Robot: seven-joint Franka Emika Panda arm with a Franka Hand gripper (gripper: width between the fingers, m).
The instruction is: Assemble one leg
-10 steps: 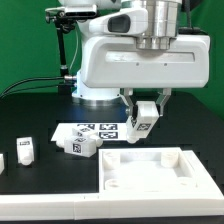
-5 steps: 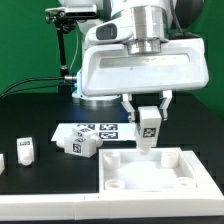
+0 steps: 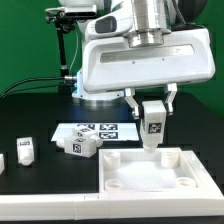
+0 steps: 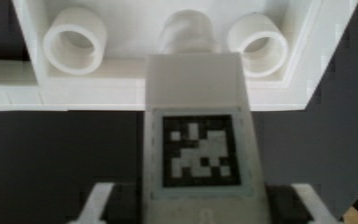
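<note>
Hand [image 3: 152, 116] snug around the upright tagged leg [image 3: 153, 130], its lower tip indistinct against the white panel [image 3: 120, 156].

White leg [image 3: 152, 140] (black-and-white pixelated tag [image 4: 201, 150]), white panel [image 3: 185, 176], black table [image 3: 40, 185].

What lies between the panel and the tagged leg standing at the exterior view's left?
Another loose leg, lying beside the marker board; the exterior view shows it.

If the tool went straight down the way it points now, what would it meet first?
Probably the white panel, near its far rim: the leg held in the tool hangs tip-down above it. Whether the tip lines up with a hole is unclear.
</note>
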